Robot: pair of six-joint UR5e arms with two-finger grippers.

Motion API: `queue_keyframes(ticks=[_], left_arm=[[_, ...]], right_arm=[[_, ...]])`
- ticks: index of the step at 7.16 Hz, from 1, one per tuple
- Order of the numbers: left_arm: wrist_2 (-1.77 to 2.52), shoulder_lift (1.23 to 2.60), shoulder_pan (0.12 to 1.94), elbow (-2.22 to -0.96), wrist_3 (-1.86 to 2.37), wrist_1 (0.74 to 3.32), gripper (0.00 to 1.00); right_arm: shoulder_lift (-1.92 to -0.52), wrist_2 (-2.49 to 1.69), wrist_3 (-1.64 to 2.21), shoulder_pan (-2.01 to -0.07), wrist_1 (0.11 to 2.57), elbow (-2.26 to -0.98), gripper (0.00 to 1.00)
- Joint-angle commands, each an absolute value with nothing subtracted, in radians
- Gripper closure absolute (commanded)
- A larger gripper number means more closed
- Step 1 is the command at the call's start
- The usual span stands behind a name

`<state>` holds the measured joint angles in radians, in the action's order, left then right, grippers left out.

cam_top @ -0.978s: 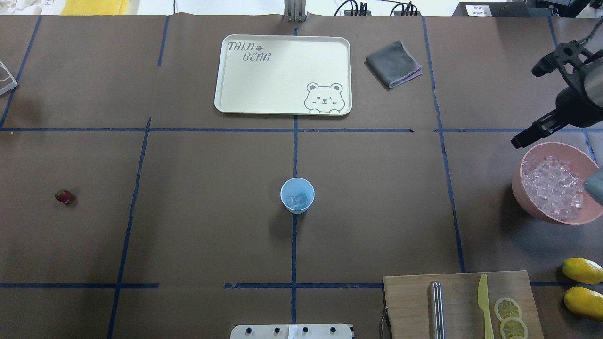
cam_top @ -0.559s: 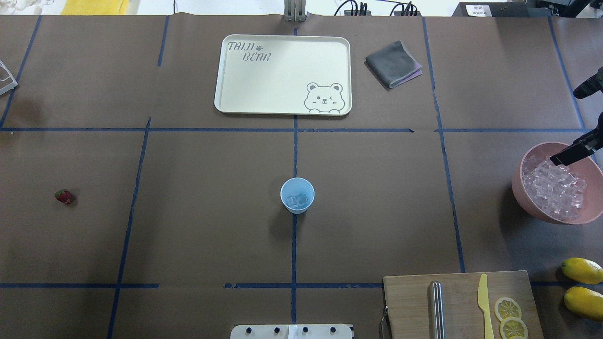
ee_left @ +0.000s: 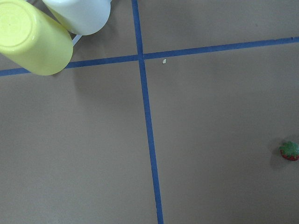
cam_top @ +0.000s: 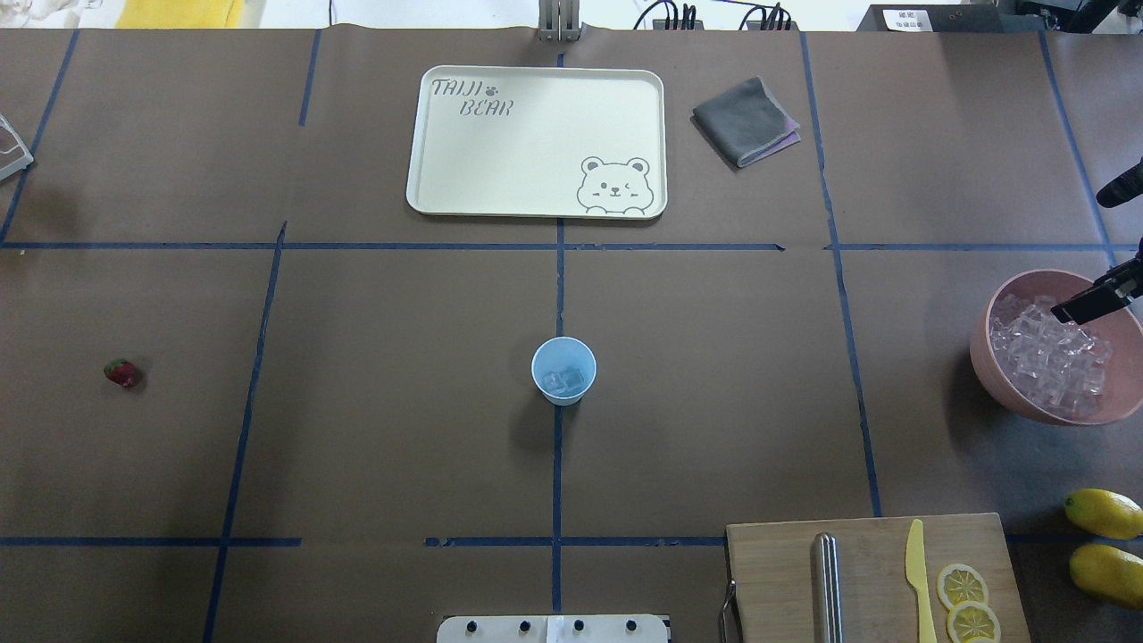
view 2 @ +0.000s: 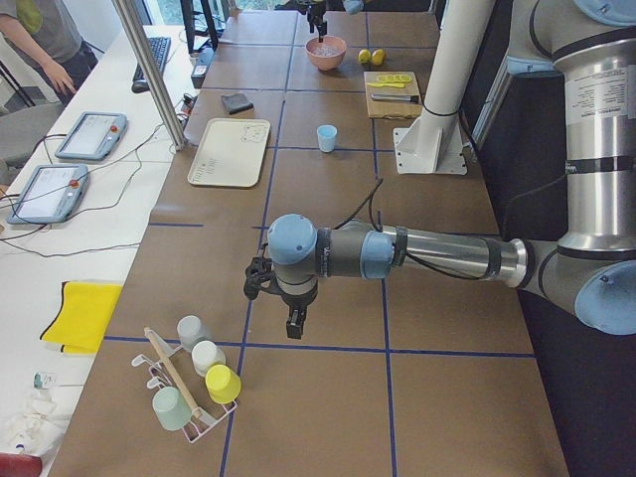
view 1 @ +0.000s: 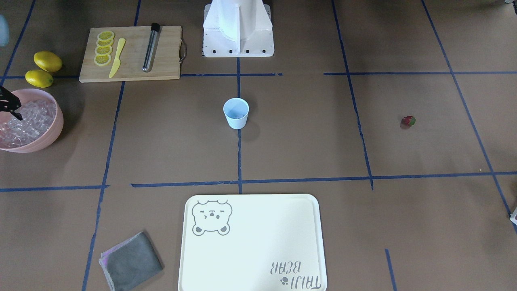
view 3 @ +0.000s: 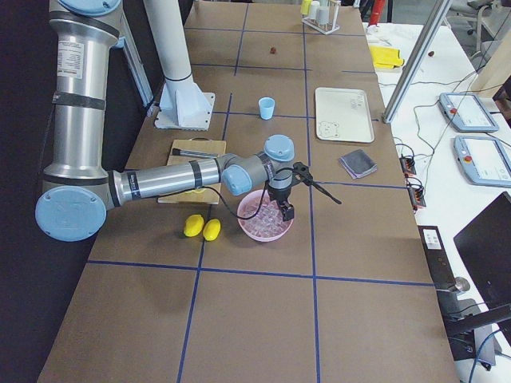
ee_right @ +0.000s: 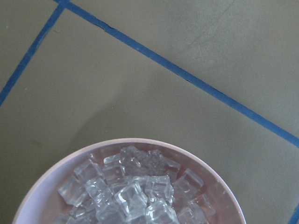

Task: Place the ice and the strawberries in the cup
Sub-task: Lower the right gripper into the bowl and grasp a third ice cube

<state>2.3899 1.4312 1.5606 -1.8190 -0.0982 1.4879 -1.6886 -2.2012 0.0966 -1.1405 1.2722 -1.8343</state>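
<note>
The pale blue cup (cam_top: 563, 371) stands at the table's middle with a few ice cubes in its bottom; it also shows in the front view (view 1: 236, 113). Most of the ice (cam_top: 1049, 357) fills a pink bowl (cam_top: 989, 375) at the right edge, and the right wrist view looks down on that ice (ee_right: 131, 191). My right gripper (cam_top: 1074, 259) is open, its fingers spread wide above the bowl's far rim, with nothing between them. A strawberry (cam_top: 121, 372) lies alone at the far left, also seen in the left wrist view (ee_left: 289, 150). My left gripper (view 2: 288, 310) hangs over the table's left end; I cannot tell its state.
A cream bear tray (cam_top: 536, 210) and a grey cloth (cam_top: 746, 121) lie at the back. At the front right, a cutting board (cam_top: 777, 572) holds a yellow knife, a metal rod and lemon slices, with two lemons (cam_top: 1103, 513) beside it. A cup rack (view 2: 189, 393) stands at the left end.
My right gripper has drawn back to the right, from left of the bowl to above its far rim, still open. The cup, the ice and the strawberry have not moved.
</note>
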Motion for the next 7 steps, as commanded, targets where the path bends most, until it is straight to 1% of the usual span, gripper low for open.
queue_keyframes(ticks=[1,7], left_arm=[[2.390,1.431,1.560,-1.819,-0.098,1.488,0.00],[2.390,1.431,1.554,-1.819,-0.098,1.488,0.00]], right_arm=[[-1.707,-2.187,0.109,-1.126,1.262,-1.829,0.03],[-1.727,-2.164,0.109,-1.081,1.262,-1.829,0.08]])
